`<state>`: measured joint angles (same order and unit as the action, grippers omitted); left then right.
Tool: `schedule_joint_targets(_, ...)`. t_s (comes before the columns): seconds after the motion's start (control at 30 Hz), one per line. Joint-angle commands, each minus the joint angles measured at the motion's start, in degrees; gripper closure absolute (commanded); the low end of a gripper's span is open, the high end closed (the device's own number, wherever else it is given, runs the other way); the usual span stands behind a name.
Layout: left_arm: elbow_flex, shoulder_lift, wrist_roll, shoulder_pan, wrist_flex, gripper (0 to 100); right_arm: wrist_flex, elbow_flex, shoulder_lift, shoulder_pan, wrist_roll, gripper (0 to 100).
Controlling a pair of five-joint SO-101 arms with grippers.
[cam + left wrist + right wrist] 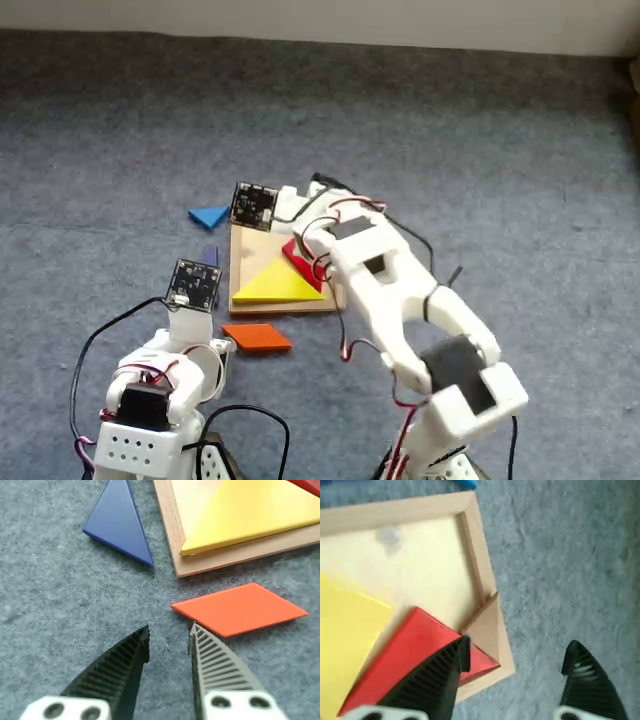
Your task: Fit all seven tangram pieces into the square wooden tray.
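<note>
High view: square wooden tray [283,305] sits mid-worktop [480,150], a grey carpet-like top. Yellow triangle [272,284] lies in the tray, w/ red triangle [300,262] beside it, partly under the right arm [400,290], which stretches over the tray. Orange parallelogram [257,338] is outside, just beside the tray's near edge, in front of the left arm [165,380]. Light-blue triangle [209,215] lies near the tray's far corner, apart from it.

Left wrist view: left gripper [169,628] is low over the worktop, fingers a little apart, nothing btwn them. The pale finger's tip is right at the orange parallelogram's edge. Dark-blue triangle [119,522] lies just beside the tray, outside it.

Right wrist view: right gripper [519,642] has fingers wide apart, empty. One is over the red triangle, the other over the worktop outside the tray. The red triangle's tip is at the tray corner.
</note>
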<state>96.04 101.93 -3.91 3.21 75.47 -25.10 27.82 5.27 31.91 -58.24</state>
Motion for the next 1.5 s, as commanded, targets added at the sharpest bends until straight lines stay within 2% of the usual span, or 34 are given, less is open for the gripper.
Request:
schedule_joint_targets(0.0, 1.10, 2.07, -0.35, 0.92, 0.18, 85, -9.45, 2.07, -14.55, 0.04, 5.54, 79.7)
schedule_joint_targets(0.13, 1.10, 2.07, -0.35, 0.92, 0.18, 85, -15.52, 4.62, -22.81, -2.77, 12.84, 89.5)
schedule_joint_targets(0.3, 1.10, 2.07, -0.35, 0.92, 0.18, 85, -19.74, 5.85, -23.43, -6.55, 25.93, 89.0)
schedule_joint_targets(0.5, 1.10, 2.07, -0.35, 0.92, 0.18, 85, -26.95, 2.42, -15.43, -8.92, 44.04, 71.1)
schedule_joint_targets(0.57, 1.10, 2.07, -0.35, 0.92, 0.18, 85, -28.70, -0.84, -11.03, -8.92, 47.12, 70.3)
schedule_joint_targets(0.8, 1.10, 2.07, -0.35, 0.92, 0.18, 85, -36.44, -16.13, 4.18, -8.92, 51.43, 70.3)
schedule_joint_targets(0.97, 1.10, 2.07, -0.35, 0.92, 0.18, 85, -41.01, -23.60, 10.51, -8.92, 51.78, 70.3)
schedule_joint_targets(1.47, 1.10, 2.07, -0.35, 0.92, 0.18, 85, -41.71, -22.99, 12.53, -8.04, 52.84, 70.3)
